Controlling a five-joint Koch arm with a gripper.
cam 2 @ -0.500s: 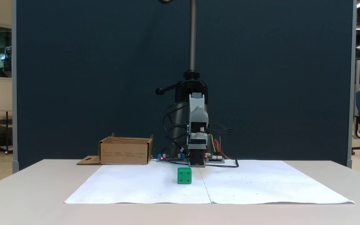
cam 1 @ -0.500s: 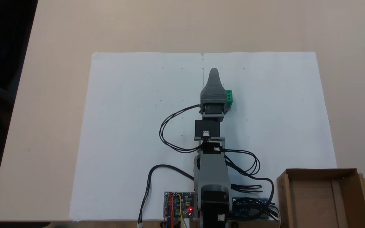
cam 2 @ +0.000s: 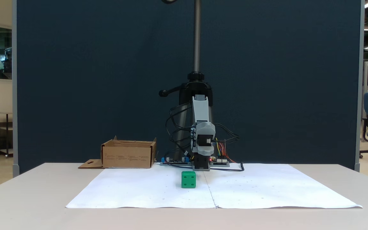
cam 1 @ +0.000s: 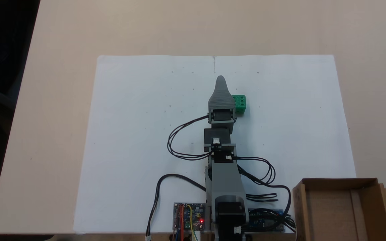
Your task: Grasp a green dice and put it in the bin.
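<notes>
The green dice (cam 1: pixel 240 103) rests on the white paper, just right of my grey gripper (cam 1: pixel 220 80) in a fixed view from above. From the front, the dice (cam 2: pixel 188 179) stands alone on the paper, in front of the arm and slightly to its left. The gripper (cam 2: pixel 205 130) hangs well above the table and holds nothing that I can see. One jaw lies behind the other, so its opening stays hidden. The bin (cam 1: pixel 338 181), a shallow brown cardboard box with a slotted flap, sits at the bottom right beside the arm's base; from the front the bin (cam 2: pixel 128 156) is at the left.
A large white paper sheet (cam 1: pixel 139 134) covers the middle of the beige table. Circuit boards (cam 1: pixel 189 221) and looping black cables (cam 1: pixel 179 140) lie around the arm's base. A dark partition (cam 2: pixel 75 80) stands behind the table.
The gripper has drawn back toward the base, shifted slightly left in the top view and dropped lower, uncovering more of the dice. The dice has not moved.
</notes>
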